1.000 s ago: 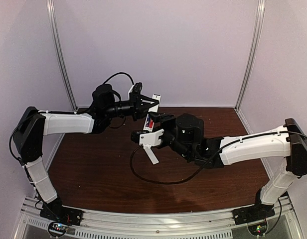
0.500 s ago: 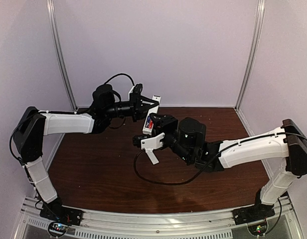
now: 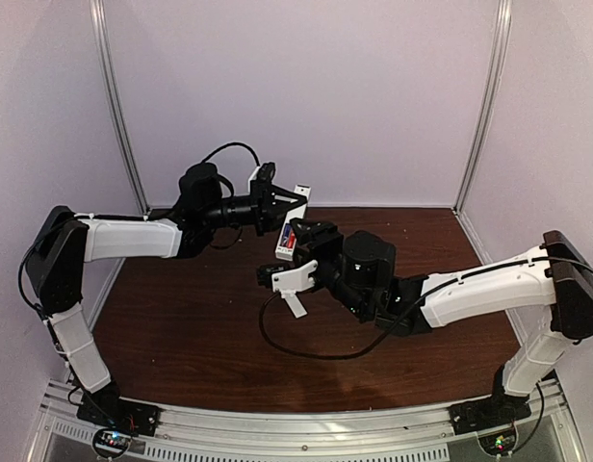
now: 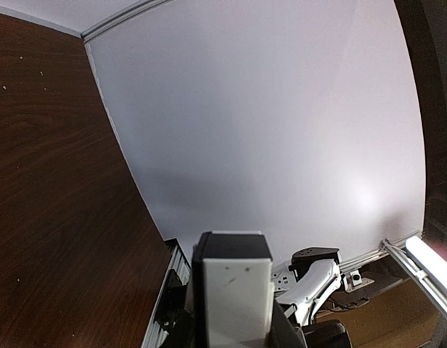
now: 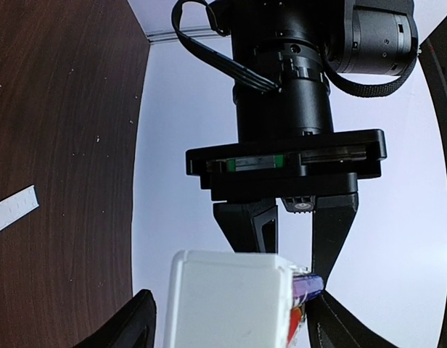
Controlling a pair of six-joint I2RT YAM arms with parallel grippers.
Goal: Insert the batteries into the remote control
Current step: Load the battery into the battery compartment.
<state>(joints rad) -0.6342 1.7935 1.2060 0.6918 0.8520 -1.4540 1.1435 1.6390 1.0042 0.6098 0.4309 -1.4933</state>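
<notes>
Facing one another above the worktop (image 5: 64, 109): two grippers; left gripper (image 5: 289, 235), jaws pinching the far end of the remote (image 5: 227, 301) and holding it clear of the wood; batteries (image 5: 308, 283), one purple and one red-orange, seated in the slot along the remote's side; right gripper (image 5: 239, 320), jaws spread, one finger on either side of the remote's near end, neither seen touching it; thin white strip (image 5: 11, 210) lying flat on the worktop, apart from both.

Dark wood table (image 3: 181, 327) with pale walls behind and at the sides. One thin white strip (image 3: 296, 307) lies flat near the middle.
</notes>
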